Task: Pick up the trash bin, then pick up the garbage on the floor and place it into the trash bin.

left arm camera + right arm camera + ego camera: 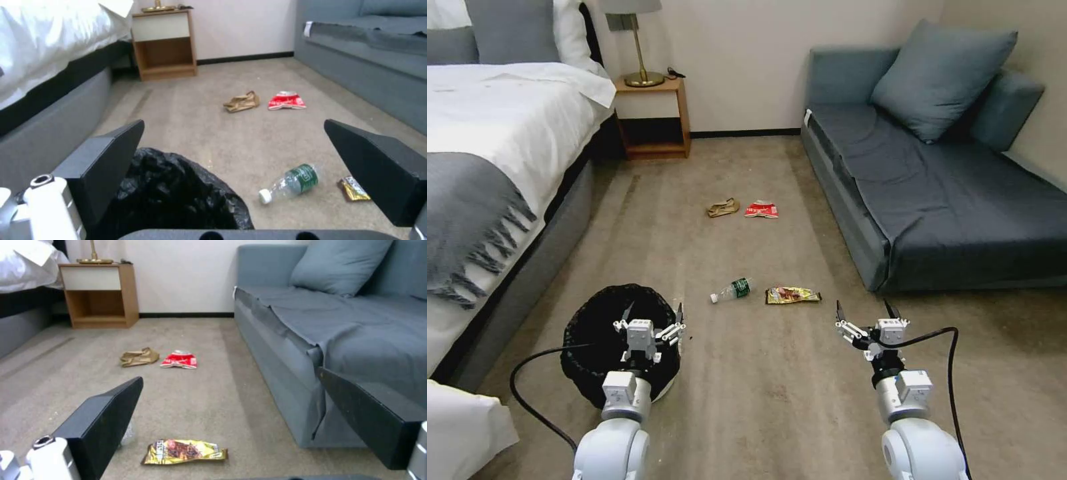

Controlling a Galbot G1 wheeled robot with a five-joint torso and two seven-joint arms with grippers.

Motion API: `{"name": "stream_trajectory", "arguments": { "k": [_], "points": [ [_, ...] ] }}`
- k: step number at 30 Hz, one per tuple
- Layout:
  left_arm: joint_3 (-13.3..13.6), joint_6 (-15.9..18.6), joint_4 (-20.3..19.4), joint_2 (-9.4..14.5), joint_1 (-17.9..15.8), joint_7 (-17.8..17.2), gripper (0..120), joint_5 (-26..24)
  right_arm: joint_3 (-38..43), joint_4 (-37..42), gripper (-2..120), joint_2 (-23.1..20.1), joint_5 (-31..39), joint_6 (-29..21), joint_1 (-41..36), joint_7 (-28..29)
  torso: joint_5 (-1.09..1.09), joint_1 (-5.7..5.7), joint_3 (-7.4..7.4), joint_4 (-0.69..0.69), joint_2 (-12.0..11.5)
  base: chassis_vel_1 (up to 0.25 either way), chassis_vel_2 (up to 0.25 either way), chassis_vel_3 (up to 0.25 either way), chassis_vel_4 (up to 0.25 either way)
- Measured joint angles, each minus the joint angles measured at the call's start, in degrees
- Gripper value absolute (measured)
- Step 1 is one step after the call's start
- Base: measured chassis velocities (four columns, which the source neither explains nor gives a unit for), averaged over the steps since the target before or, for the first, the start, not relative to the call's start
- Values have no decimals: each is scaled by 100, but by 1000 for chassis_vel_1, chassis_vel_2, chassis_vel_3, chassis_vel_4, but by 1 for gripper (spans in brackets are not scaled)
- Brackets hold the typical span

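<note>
The trash bin (590, 330), lined with a black bag (178, 196), stands on the carpet at the lower left beside the bed. My left gripper (654, 313) hovers open above its right side. Garbage lies on the floor: a clear bottle with a green label (732, 289) (291, 182), a yellow-brown snack wrapper (791, 295) (184, 451) (353, 189), and farther off a tan paper wad (722, 208) (241, 102) (138, 357) next to a red-white packet (762, 209) (287, 100) (179, 360). My right gripper (868, 311) is open, right of the wrapper, holding nothing.
A bed (487, 160) with a grey throw runs along the left. A wooden nightstand (652, 117) with a brass lamp stands at the back wall. A blue-grey sofa (934, 187) with cushions fills the right. Bare carpet lies between bed and sofa.
</note>
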Motion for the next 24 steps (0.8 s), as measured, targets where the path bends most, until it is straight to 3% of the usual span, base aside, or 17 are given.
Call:
{"name": "stream_trajectory", "arguments": {
  "k": [24],
  "points": [
    [0, 0, 0, 0, 0, 0, 100, 0, 0, 0, 100, 0, 0, 0, 0, 0, 0, 0, 0, 0, 0, 0, 0, 0, 0]
  ]
}}
